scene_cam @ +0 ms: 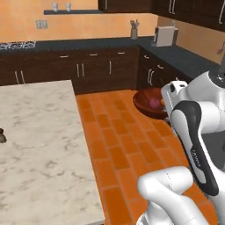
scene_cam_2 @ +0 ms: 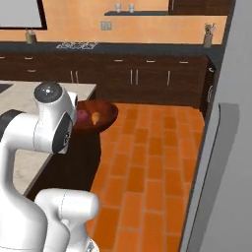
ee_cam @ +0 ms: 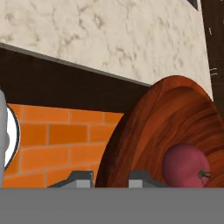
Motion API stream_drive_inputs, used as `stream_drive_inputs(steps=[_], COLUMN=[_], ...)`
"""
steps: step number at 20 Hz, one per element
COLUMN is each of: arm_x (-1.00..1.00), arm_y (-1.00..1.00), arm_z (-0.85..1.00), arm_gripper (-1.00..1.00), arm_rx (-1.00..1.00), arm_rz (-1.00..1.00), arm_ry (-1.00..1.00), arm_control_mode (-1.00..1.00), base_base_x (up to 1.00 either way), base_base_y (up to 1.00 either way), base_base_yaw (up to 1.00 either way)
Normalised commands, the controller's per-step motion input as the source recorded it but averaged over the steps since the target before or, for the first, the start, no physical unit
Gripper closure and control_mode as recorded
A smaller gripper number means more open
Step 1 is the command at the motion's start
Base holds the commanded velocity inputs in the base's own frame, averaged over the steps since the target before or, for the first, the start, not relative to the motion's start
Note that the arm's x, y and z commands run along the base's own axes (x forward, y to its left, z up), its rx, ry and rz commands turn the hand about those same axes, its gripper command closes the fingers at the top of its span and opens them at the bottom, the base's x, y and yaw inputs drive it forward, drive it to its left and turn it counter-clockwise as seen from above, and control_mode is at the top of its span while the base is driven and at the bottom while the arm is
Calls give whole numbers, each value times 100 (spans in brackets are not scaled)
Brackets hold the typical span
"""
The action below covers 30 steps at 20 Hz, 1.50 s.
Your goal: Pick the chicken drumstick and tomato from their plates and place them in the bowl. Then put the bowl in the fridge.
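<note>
The claw [ee_cam: 111, 177] was clamped on the rim of the wooden bowl [ee_cam: 166, 122], carried above the floor; beside it, the tomato [ee_cam: 186, 168] and drumstick [scene_cam_2: 95, 117] risked spilling if the bowl tipped.

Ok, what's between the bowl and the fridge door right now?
Bare orange brick floor: in the right base view nothing stands between the bowl, held off the floor, and the fridge door.
</note>
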Motion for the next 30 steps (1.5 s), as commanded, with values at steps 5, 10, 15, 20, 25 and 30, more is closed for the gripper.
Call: stream_drive_inputs(steps=[5, 10, 15, 20, 25, 30], arm_x=[0, 0, 0, 0, 0, 0], arm_y=[0, 0, 0, 0, 0, 0], arm_z=[0, 0, 0, 0, 0, 0], arm_gripper=[100, 100, 100, 100, 100, 100], arm_rx=[0, 0, 0, 0, 0, 0], arm_rz=[0, 0, 0, 0, 0, 0], arm_ry=[0, 0, 0, 0, 0, 0], arm_control_mode=[100, 100, 100, 100, 100, 100], base_base_x=[90, 91, 68, 12, 28, 45], base_base_y=[-4, -16, -16, -16, 0, 0], base_base_yaw=[0, 0, -20, -79, -75, -61])
